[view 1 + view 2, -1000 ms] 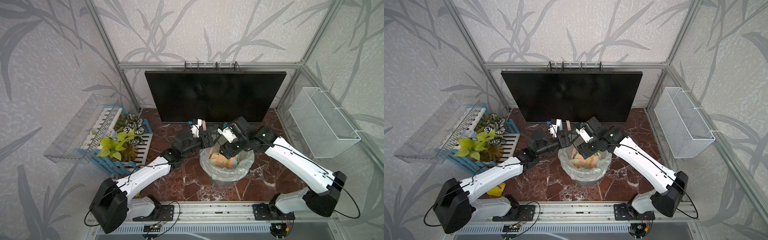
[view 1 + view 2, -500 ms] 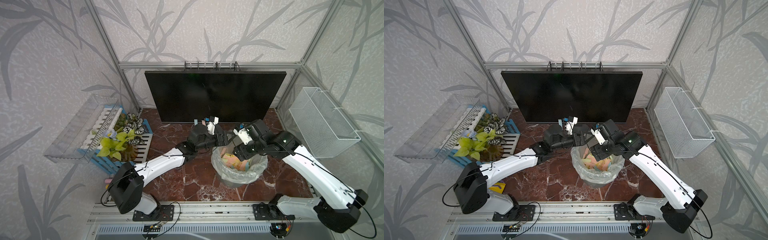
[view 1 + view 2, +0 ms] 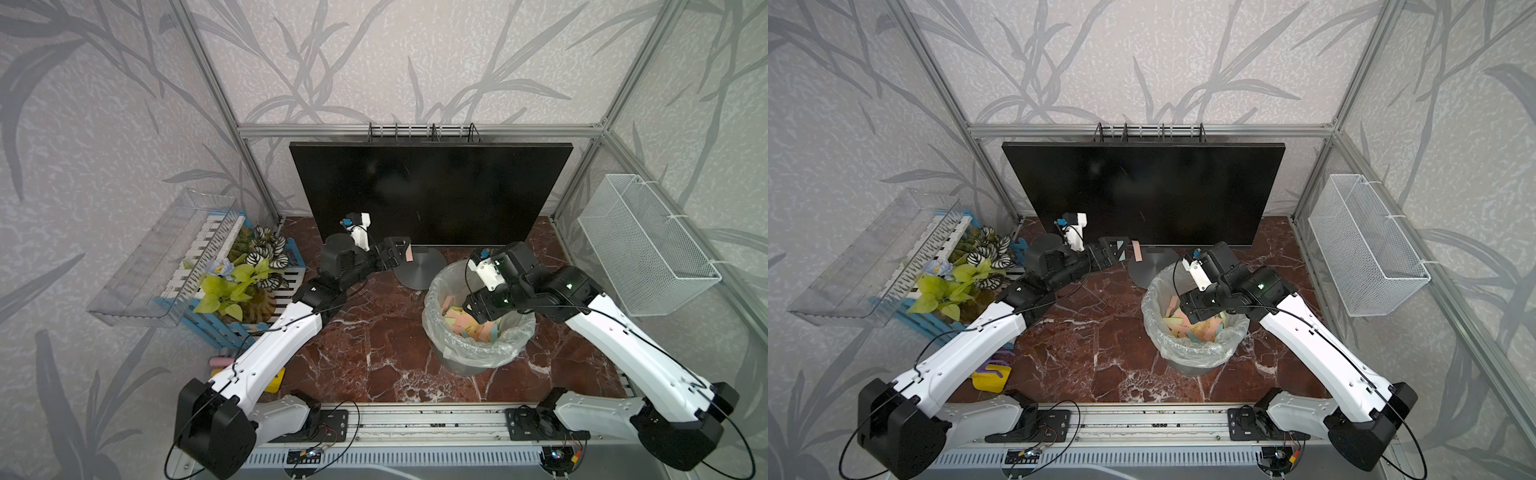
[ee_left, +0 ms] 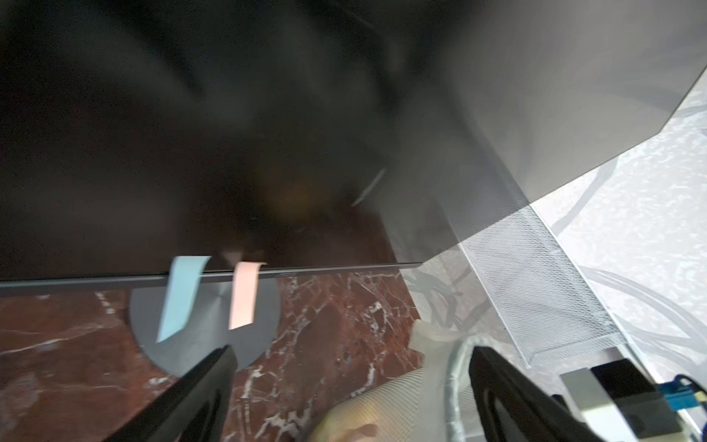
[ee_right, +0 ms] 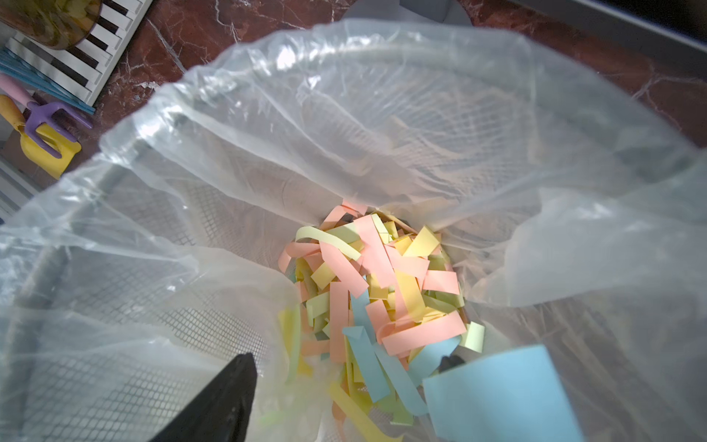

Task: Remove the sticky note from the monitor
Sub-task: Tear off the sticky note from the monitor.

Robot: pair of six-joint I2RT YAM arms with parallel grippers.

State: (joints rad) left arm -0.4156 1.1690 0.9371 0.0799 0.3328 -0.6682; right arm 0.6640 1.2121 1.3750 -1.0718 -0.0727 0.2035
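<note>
Left claw (image 4: 352, 354) has swung from the bin (image 3: 432, 303) toward the monitor (image 3: 428, 191), spread and empty, your nearer arm. Dead ahead, the pink sticky note (image 4: 243, 294) hangs lengthwise off the lower bezel, beside a blue note (image 4: 180, 298). Right claw (image 5: 346, 361) gapes over the bin.

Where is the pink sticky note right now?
In the left wrist view the pink note hangs from the monitor's bottom edge, beside a blue note, over the round base.
</note>
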